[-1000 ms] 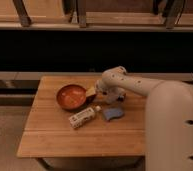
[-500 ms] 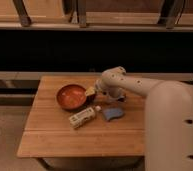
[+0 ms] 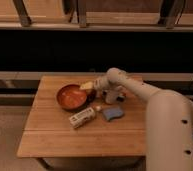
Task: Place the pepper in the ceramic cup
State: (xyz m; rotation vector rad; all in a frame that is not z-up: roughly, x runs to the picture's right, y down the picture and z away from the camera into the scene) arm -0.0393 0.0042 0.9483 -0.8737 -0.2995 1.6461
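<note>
Over the orange-red bowl's (image 3: 59,98) far rim hangs the gripper (image 3: 88,86), grip state unclear. Centre the dark red pepper above the small whitish ceramic cup (image 3: 112,96) before releasing.

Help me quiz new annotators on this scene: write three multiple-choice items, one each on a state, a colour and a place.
1. How does the bottle sit on the table? A upright; B lying on its side; C hanging off the edge.
2. What colour is the bowl? A green; B orange-red; C white.
3. Where is the gripper? A at the bowl's right-hand rim in this view; B over the bottle; C by the table's front edge.
Key: 1 B, its length lies flat on the wood; 2 B, its inside shows orange-red; 3 A, it hangs right beside that rim.
</note>
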